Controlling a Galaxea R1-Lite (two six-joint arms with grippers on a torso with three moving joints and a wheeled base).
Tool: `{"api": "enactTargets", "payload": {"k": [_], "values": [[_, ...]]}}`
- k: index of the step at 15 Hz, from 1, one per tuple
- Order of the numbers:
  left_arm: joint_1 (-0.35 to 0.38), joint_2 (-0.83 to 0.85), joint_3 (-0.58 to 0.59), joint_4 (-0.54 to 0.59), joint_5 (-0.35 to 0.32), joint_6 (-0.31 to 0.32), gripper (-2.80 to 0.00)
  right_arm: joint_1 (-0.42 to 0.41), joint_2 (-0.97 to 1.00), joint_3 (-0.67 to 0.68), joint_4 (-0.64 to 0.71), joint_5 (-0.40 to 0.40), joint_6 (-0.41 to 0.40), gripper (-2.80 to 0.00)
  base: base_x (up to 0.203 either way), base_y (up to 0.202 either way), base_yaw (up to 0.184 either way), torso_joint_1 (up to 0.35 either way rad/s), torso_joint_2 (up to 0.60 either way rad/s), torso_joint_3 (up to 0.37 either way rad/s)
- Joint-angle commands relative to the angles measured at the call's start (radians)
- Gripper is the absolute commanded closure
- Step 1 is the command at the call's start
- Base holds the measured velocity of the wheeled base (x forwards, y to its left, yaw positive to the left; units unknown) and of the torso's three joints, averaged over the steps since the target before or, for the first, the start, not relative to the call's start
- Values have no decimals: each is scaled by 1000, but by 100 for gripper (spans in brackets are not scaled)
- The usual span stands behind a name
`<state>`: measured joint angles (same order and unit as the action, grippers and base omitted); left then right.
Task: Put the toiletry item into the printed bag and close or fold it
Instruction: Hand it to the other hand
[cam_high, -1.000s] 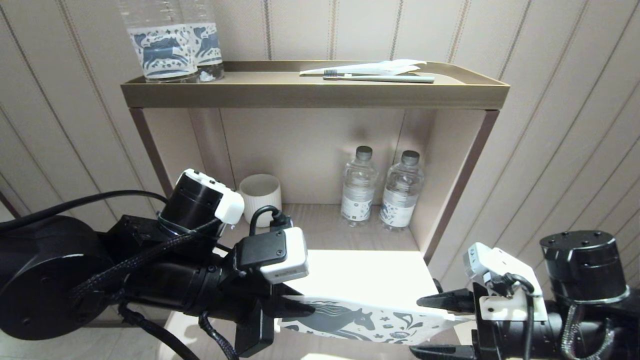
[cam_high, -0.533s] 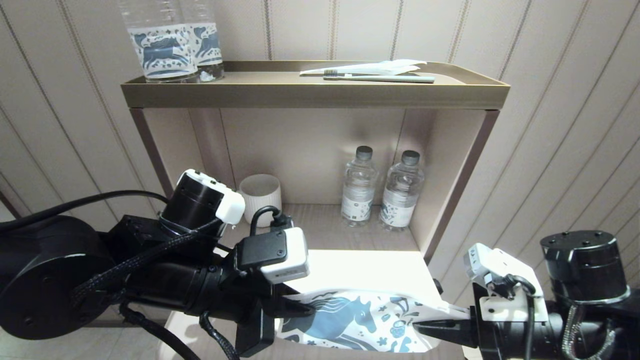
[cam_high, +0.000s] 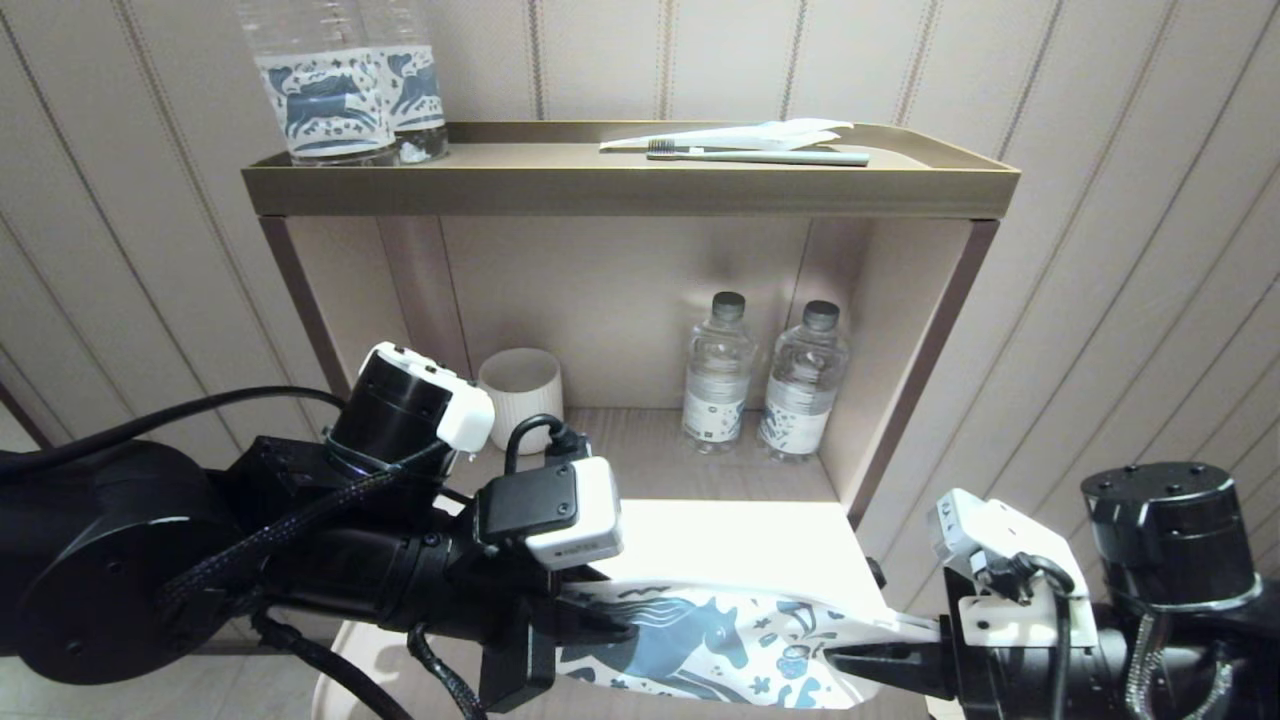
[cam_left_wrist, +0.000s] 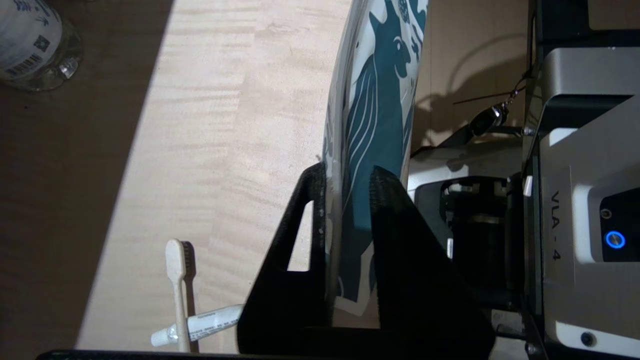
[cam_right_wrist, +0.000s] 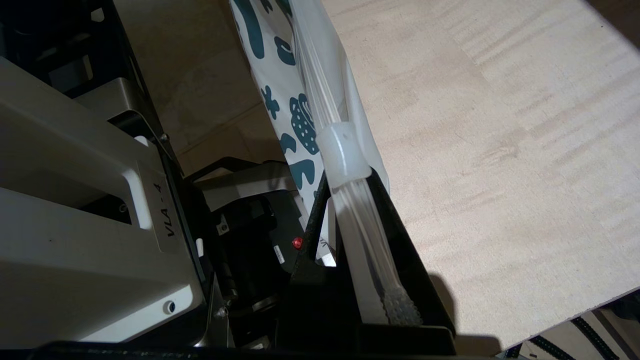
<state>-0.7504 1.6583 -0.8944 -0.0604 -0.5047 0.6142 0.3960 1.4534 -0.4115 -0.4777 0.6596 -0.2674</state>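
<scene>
**Printed bag held between both end effectors, low in frame**

Lower left of the head view: the left end effector (cam_high: 600, 625) is seen at the bag's left end; in the left wrist view its fingers (cam_left_wrist: 312, 200) stand narrowly parted, the bag's edge between them. Lower centre: the printed bag (cam_high: 720, 640) is stretched level above the pale table (cam_high: 740, 540). A toothbrush (cam_left_wrist: 176, 280) and a small tube (cam_left_wrist: 205, 325) lie on the table in the left wrist view. Lower right: the right end effector (cam_high: 850, 660) is clamped on the bag's zip end, just behind the slider (cam_right_wrist: 342, 155).
</scene>
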Motion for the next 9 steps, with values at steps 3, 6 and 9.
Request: {"api": "enactTargets", "payload": {"k": [3, 6, 9], "values": [[19, -17, -1, -20, -3, 0, -280, 0, -5, 4, -4, 2, -7, 0, 0, 0, 0, 0, 0, 0], [21, -25, -69, -20, -2, 0, -280, 3, -1, 7, 1, 3, -52, 0, 0, 0, 0, 0, 0, 0], [20, -32, -104, -18, 0, 1, -280, 10, -7, -3, 4, 5, -58, 0, 0, 0, 0, 0, 0, 0]]}}
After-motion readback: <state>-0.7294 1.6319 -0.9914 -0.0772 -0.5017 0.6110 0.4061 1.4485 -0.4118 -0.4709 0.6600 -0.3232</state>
